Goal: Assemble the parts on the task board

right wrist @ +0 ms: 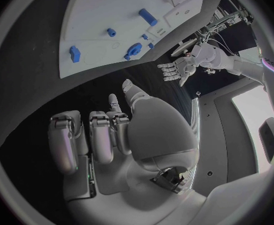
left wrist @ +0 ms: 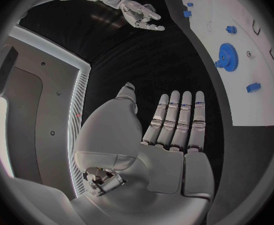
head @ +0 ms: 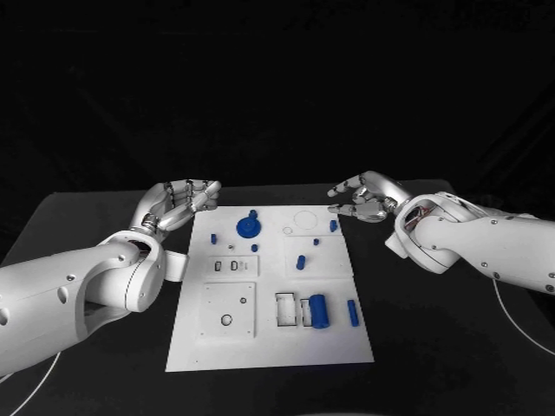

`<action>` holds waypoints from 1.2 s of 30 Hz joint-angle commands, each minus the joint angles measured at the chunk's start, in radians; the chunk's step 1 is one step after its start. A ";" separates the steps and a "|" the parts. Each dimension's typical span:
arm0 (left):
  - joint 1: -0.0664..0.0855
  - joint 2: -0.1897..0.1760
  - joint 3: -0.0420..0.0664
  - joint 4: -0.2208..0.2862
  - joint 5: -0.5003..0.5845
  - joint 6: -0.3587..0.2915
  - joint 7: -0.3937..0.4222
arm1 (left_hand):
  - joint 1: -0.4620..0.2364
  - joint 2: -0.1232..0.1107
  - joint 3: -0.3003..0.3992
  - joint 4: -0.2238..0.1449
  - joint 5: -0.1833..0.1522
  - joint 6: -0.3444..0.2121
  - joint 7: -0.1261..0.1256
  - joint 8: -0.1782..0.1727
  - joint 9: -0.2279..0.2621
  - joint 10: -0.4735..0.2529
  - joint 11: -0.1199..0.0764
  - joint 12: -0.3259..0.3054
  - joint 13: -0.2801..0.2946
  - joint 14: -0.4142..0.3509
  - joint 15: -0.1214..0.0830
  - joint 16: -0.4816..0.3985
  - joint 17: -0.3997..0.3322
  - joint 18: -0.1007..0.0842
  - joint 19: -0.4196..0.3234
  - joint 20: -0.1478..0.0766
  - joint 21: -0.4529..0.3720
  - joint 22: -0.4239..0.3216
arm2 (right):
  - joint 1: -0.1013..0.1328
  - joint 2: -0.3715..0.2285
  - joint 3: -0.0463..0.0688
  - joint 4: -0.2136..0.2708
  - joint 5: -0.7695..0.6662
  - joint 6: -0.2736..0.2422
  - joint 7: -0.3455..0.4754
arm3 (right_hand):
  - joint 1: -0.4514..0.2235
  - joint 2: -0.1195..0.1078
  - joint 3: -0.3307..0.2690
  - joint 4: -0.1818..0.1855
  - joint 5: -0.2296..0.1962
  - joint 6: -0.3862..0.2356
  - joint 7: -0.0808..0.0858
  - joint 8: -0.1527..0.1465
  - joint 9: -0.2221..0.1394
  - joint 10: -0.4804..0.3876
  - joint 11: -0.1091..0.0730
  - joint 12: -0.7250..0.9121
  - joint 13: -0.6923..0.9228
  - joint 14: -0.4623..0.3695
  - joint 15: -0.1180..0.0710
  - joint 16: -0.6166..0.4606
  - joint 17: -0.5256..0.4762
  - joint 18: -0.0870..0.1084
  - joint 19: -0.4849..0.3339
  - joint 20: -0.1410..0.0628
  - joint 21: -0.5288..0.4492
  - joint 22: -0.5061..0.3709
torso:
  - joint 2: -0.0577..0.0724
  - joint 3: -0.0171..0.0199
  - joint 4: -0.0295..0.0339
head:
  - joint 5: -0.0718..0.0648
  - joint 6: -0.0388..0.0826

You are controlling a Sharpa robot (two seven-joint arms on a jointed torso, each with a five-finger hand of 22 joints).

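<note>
The white task board (head: 271, 347) lies in the middle of the black table. A blue gear (head: 249, 227) stands near its far edge, with small blue parts (head: 300, 260) spread around it and a blue cylinder (head: 317, 307) nearer the front. My left hand (head: 181, 201) hovers off the board's far left corner, half open and holding nothing (left wrist: 174, 125). My right hand (head: 365, 198) hovers off the far right corner, fingers loosely bent and apart, holding nothing (right wrist: 105, 135). Both wrist views show the gear (left wrist: 226, 55) (right wrist: 134, 49) and the opposite hand.
Several rectangular and round recesses (head: 228, 308) are set in the board's near half. Another blue peg (head: 353, 312) lies by the board's right edge. Bare black table (head: 453, 347) flanks the board on both sides.
</note>
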 commanded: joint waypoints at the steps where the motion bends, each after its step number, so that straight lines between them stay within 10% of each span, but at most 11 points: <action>1: -0.002 0.002 0.001 0.000 -0.007 0.022 0.019 | -0.001 0.009 0.002 -0.003 0.004 -0.007 0.030 0.005 0.001 -0.007 0.001 -0.003 0.002 -0.007 0.002 -0.007 0.001 0.014 -0.009 0.001 -0.005 -0.001 | -0.014 -0.002 -0.001 -0.013 0.021 0.017 0.035 | 0.015 -0.001 -0.007 -0.003 -0.003 0.000 -0.013 -0.006 -0.003 0.105 -0.012 0.003 0.263 0.106 -0.009 0.004 0.263 -0.007 0.105 -0.009 0.004 0.263 | 0.000 0.0004 0.0002 | -0.006 -0.002; 19: -0.004 -0.013 0.001 0.013 -0.010 0.018 0.017 | 0.000 0.010 0.002 -0.003 0.005 -0.008 0.030 0.006 0.001 -0.008 0.001 -0.004 0.002 -0.008 0.003 -0.007 0.002 0.014 -0.010 0.001 -0.005 -0.002 | -0.077 0.045 -0.001 -0.124 0.099 0.069 0.044 | 0.062 -0.007 -0.013 -0.019 -0.020 -0.002 -0.029 -0.012 -0.016 0.105 -0.024 0.003 0.263 0.106 -0.024 0.004 0.263 -0.007 0.105 -0.024 0.004 0.263 | -0.001 -0.0013 0.0026 | 0.004 -0.011; 36: -0.003 -0.024 0.001 0.021 -0.010 0.015 0.013 | 0.002 0.012 0.001 -0.003 0.007 -0.010 0.030 0.007 0.002 -0.008 0.001 -0.004 0.002 -0.008 0.003 -0.007 0.002 0.014 -0.010 0.001 -0.005 -0.002 | -0.089 0.098 -0.001 -0.205 0.073 0.083 0.005 | 0.123 0.005 -0.003 -0.042 0.003 -0.016 -0.043 -0.013 -0.032 0.105 -0.033 0.003 0.263 0.106 -0.034 0.004 0.263 -0.007 0.105 -0.035 0.004 0.263 | -0.002 -0.0002 0.0029 | 0.008 -0.011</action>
